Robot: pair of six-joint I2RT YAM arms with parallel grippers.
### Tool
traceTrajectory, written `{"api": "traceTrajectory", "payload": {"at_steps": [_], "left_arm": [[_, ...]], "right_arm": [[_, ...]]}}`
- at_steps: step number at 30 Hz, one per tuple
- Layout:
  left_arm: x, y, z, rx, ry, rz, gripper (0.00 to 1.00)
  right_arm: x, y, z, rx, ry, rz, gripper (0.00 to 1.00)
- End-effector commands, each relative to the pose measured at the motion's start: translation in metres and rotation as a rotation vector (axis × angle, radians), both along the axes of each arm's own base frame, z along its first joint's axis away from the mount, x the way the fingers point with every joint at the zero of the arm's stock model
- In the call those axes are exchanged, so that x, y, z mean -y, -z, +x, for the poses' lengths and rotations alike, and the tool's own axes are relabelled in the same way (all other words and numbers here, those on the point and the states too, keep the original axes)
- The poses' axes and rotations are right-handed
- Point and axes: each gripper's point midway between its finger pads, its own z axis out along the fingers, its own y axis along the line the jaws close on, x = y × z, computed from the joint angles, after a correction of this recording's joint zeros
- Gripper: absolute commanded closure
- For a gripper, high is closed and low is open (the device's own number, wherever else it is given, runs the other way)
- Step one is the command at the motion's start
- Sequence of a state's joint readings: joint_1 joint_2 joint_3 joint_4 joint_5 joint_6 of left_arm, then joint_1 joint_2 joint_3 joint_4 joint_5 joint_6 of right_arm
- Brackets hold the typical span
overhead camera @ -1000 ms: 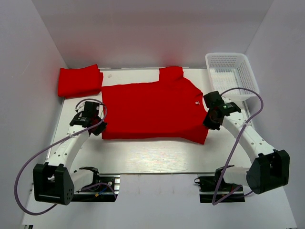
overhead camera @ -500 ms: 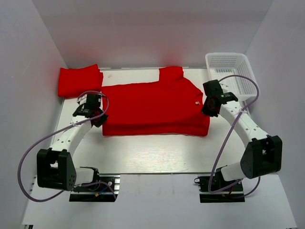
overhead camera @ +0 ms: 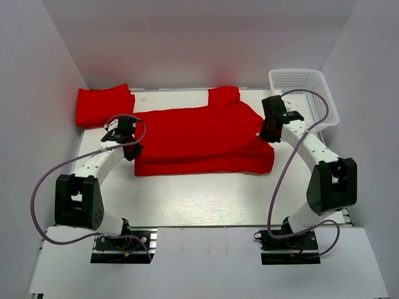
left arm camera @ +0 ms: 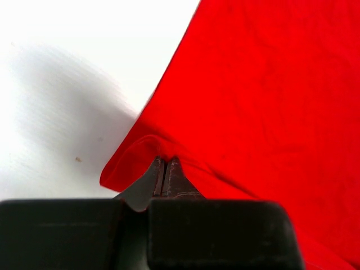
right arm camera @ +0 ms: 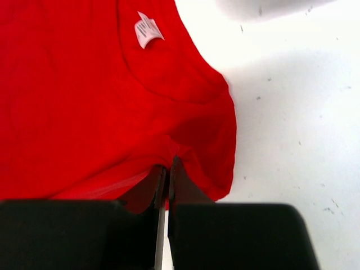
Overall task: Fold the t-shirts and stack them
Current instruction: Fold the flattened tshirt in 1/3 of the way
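Note:
One red t-shirt (overhead camera: 199, 134) lies spread in the middle of the table, its near part doubled back over itself. My left gripper (overhead camera: 131, 149) is shut on a pinch of its left edge (left arm camera: 140, 152), seen close up in the left wrist view, fingertips together (left arm camera: 165, 164). At the shirt's right side, by the collar, my right gripper (overhead camera: 267, 133) is shut on the cloth (right arm camera: 169, 164). A white label (right arm camera: 147, 29) shows inside the collar. Another t-shirt (overhead camera: 103, 106) lies folded at the back left.
A white mesh basket (overhead camera: 303, 93) stands at the back right, just beyond the right arm. White walls close in the table on the left, back and right. Bare white table (overhead camera: 206, 196) stretches between the shirt and the arm bases.
Both grippers have moved from nearer the front toward the back of the table, carrying the shirt's near edge with them. The shirt now reaches less far toward me.

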State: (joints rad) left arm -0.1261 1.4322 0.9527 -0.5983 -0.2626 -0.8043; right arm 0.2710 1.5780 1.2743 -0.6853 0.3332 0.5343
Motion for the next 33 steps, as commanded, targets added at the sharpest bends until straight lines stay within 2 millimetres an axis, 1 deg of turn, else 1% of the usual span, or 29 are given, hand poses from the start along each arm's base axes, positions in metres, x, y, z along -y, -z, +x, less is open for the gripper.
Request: {"api": "traceTrajectory", "payload": {"at_steps": [1,3,4,5,6,8,10,11,12,13,14,15,16,17,18,20,21,22,23,24,25,26,28,30,31,32,33], "left_arm": [[-0.007,-0.008,0.017,0.039,-0.018,0.031,1.00],[-0.007,-0.003,0.019,0.030,-0.018,0.033,1.00],[-0.008,-0.005,0.023,0.049,-0.023,0.038,1.00],[-0.008,-0.002,0.025,0.048,-0.023,0.038,1.00],[-0.007,0.000,0.027,0.046,-0.023,0.038,1.00],[-0.006,-0.005,0.036,0.087,-0.016,0.038,1.00],[-0.004,-0.002,0.041,0.091,0.016,0.042,1.00],[-0.002,-0.002,0.043,0.100,0.021,0.034,1.00],[-0.003,0.000,0.046,0.099,0.031,0.041,1.00],[-0.002,-0.001,0.048,0.108,0.031,0.040,1.00],[-0.002,0.005,0.051,0.104,0.041,0.047,1.00],[-0.002,0.007,0.053,0.102,0.048,0.053,1.00],[-0.002,0.011,0.052,0.090,0.049,0.054,1.00],[-0.002,0.010,0.055,0.085,0.049,0.054,1.00],[-0.004,0.018,0.052,0.054,0.045,0.065,1.00],[-0.004,0.019,0.054,0.053,0.045,0.065,1.00],[-0.004,0.025,0.051,0.029,0.046,0.067,1.00],[-0.006,0.030,0.051,0.016,0.041,0.076,1.00],[-0.006,0.027,0.052,0.017,0.041,0.076,1.00],[-0.008,0.032,0.049,-0.002,0.037,0.086,1.00],[-0.007,0.028,0.053,0.009,0.037,0.085,1.00],[-0.007,0.032,0.052,0.000,0.037,0.086,1.00],[-0.008,0.026,0.056,0.011,0.024,0.088,1.00],[-0.010,0.031,0.053,-0.020,0.013,0.096,1.00],[-0.012,0.028,0.055,-0.017,0.006,0.106,0.87],[-0.014,0.028,0.053,-0.025,-0.008,0.109,0.76],[-0.014,0.029,0.054,-0.033,-0.007,0.110,0.61]], "right_arm": [[-0.003,-0.015,0.028,0.071,-0.026,0.000,1.00],[-0.007,-0.012,0.030,0.069,-0.041,0.006,1.00],[-0.008,-0.004,0.032,0.049,-0.045,0.003,1.00],[-0.007,-0.003,0.036,0.054,-0.042,0.005,1.00],[-0.009,0.002,0.038,0.044,-0.046,0.002,1.00],[-0.009,0.005,0.044,0.048,-0.044,0.004,1.00],[-0.012,0.010,0.049,0.039,-0.051,0.003,1.00],[-0.010,0.015,0.052,0.031,-0.043,0.000,1.00],[-0.012,0.012,0.056,0.041,-0.049,-0.001,1.00],[-0.012,0.013,0.058,0.041,-0.054,0.001,1.00],[-0.015,0.021,0.059,0.021,-0.063,0.000,1.00],[-0.015,0.017,0.064,0.036,-0.062,0.004,1.00],[-0.015,0.018,0.064,0.031,-0.063,0.001,1.00],[-0.017,0.024,0.065,0.015,-0.069,0.003,1.00],[-0.017,0.023,0.067,0.017,-0.067,0.000,1.00],[-0.018,0.024,0.072,0.020,-0.066,0.001,1.00],[-0.019,0.028,0.072,0.012,-0.067,0.006,1.00],[-0.020,0.026,0.074,0.021,-0.072,0.009,1.00],[-0.022,0.026,0.075,0.024,-0.081,0.013,1.00],[-0.022,0.032,0.075,0.009,-0.084,0.011,1.00],[-0.022,0.029,0.079,0.021,-0.083,0.009,1.00],[-0.021,0.035,0.080,0.005,-0.082,0.001,1.00],[-0.022,0.033,0.084,0.012,-0.080,0.000,1.00],[-0.022,0.037,0.088,0.004,-0.078,-0.001,1.00],[-0.024,0.038,0.089,0.006,-0.080,-0.004,1.00],[-0.024,0.038,0.091,0.006,-0.077,-0.001,1.00],[-0.025,0.042,0.092,-0.002,-0.081,0.001,1.00]]}}
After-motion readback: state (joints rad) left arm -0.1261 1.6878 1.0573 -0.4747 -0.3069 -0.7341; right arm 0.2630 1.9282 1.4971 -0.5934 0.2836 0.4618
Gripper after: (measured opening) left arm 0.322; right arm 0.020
